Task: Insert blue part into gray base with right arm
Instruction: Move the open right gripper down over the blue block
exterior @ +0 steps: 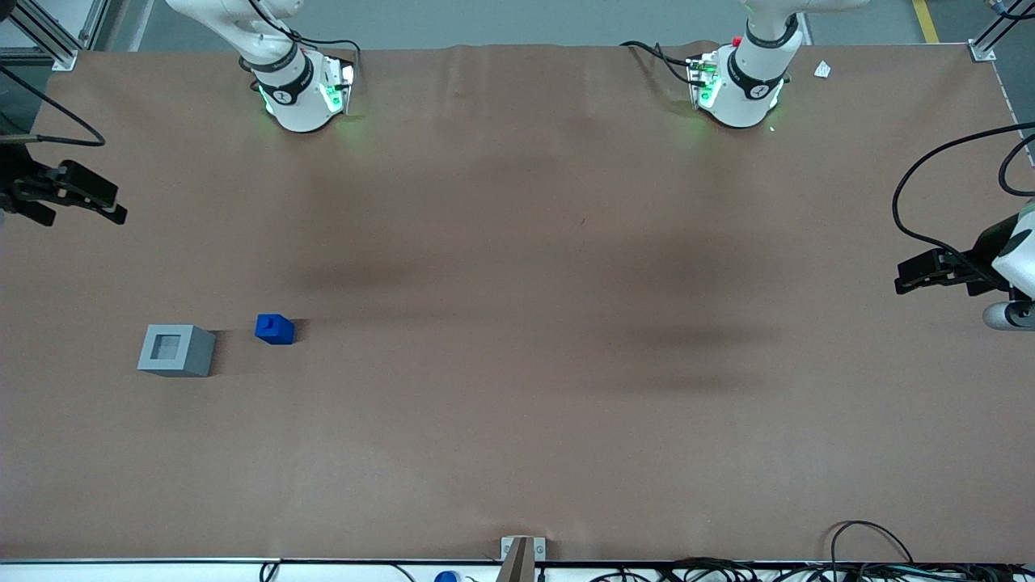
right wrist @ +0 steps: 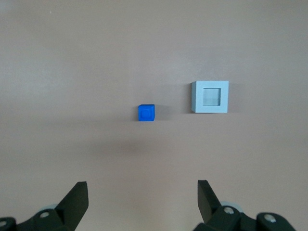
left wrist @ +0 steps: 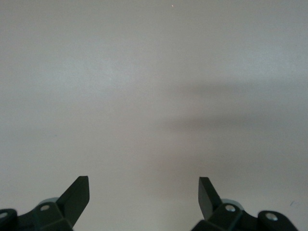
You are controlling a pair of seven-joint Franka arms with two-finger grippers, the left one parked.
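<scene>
**Claw open and high, both blocks untouched on the table**

Gray base (exterior: 176, 350) sits nearest the front camera, flat on the brown table (exterior: 517, 420), square recess facing up with nothing in it. Blue part (exterior: 275, 329) stands just beside it, a little farther from the camera, stud up; a narrow strip of bare table separates the two.

Right arm's claw (exterior: 85, 202) hangs farther back, at the working arm's end of the table, well apart from both blocks and holding nothing. Wrist camera: fingers (right wrist: 77, 199) spread wide, blue part (right wrist: 146, 113) and gray base (right wrist: 210, 96) lie ahead of the fingertips, neither between them. The blue part is nearer the claw's centre line than the base.
</scene>
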